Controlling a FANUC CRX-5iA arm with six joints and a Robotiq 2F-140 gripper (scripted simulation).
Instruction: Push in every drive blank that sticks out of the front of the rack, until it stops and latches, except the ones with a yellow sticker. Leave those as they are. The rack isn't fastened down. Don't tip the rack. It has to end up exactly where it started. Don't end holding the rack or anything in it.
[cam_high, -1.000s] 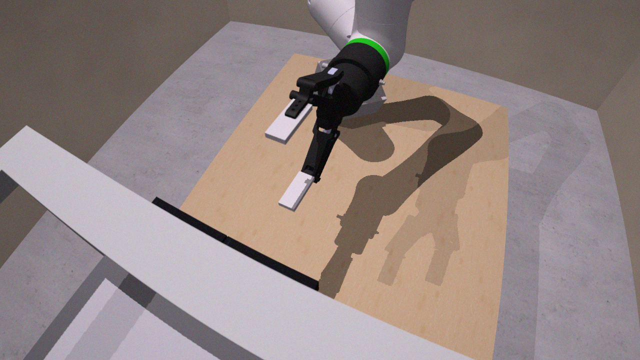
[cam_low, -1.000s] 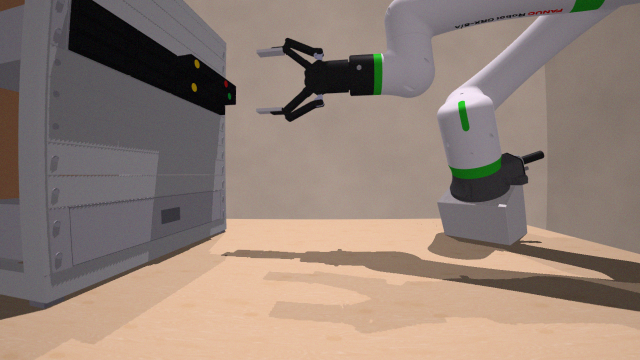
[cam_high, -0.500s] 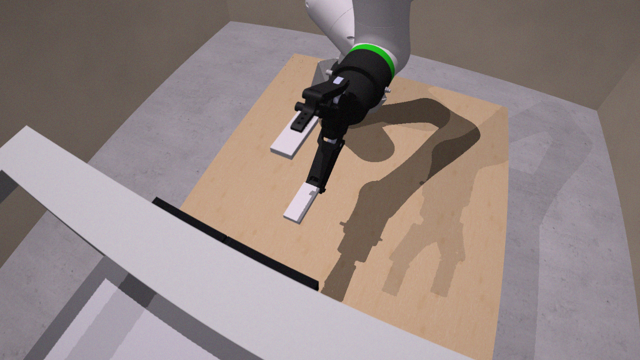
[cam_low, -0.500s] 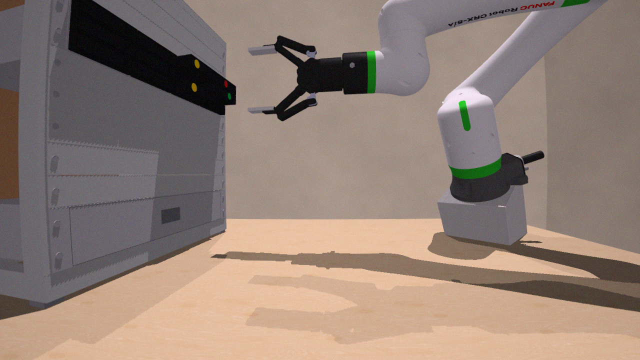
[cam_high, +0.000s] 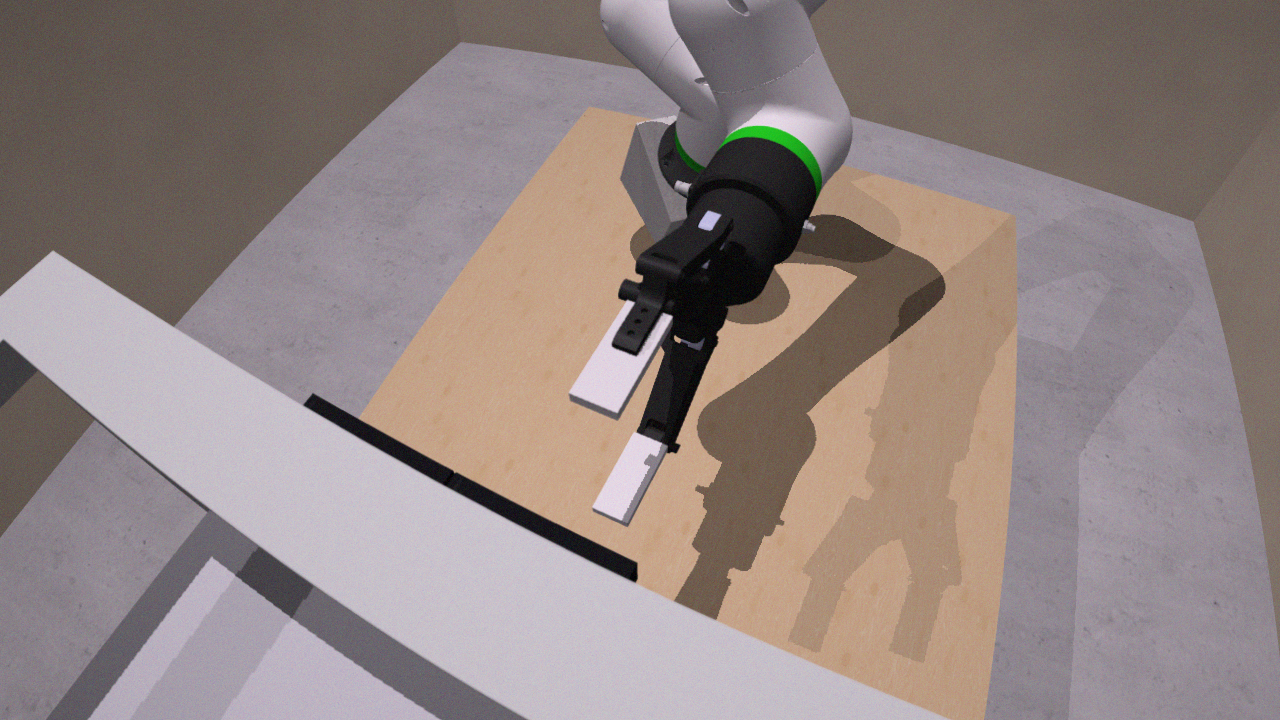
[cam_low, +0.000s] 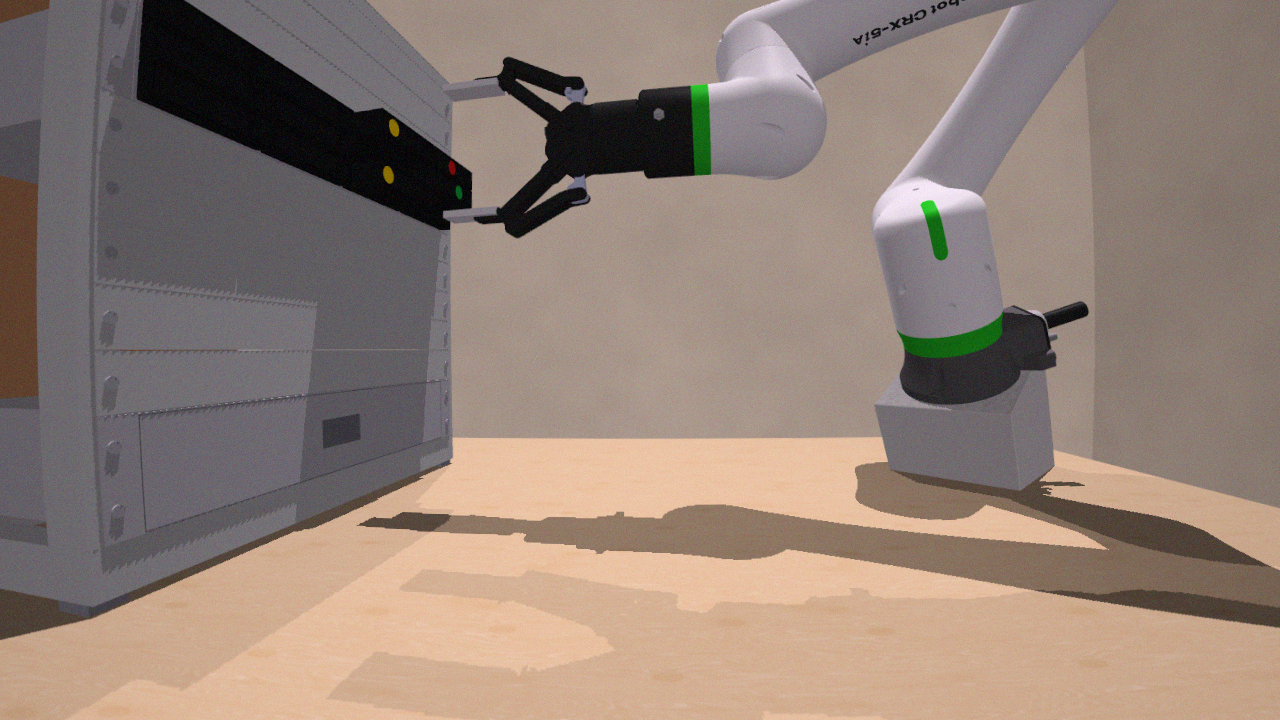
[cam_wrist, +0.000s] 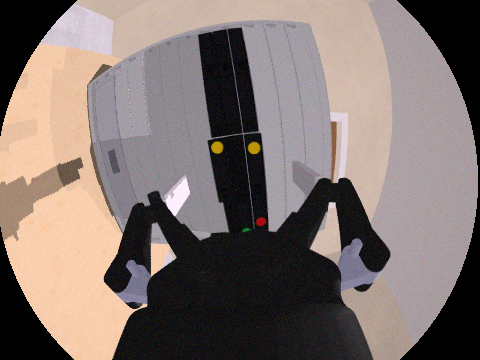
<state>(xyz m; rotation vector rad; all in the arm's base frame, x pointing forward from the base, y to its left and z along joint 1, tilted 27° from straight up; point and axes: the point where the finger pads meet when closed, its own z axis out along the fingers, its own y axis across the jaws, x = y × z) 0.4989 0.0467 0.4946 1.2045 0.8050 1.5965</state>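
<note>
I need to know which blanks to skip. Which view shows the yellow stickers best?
The wrist view: both yellow stickers face the camera on the black blanks, ahead of the open gripper. The exterior view shows them obliquely. The top view shows only the blanks' edge, no stickers.

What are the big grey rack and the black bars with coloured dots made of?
The big grey box-shaped rack looks like painted sheet metal: flat matte panels, screw holes down its front rails. The black protruding drive blanks look like matte plastic or coated metal; hard to tell. Their yellow dots look like stickers.
</note>
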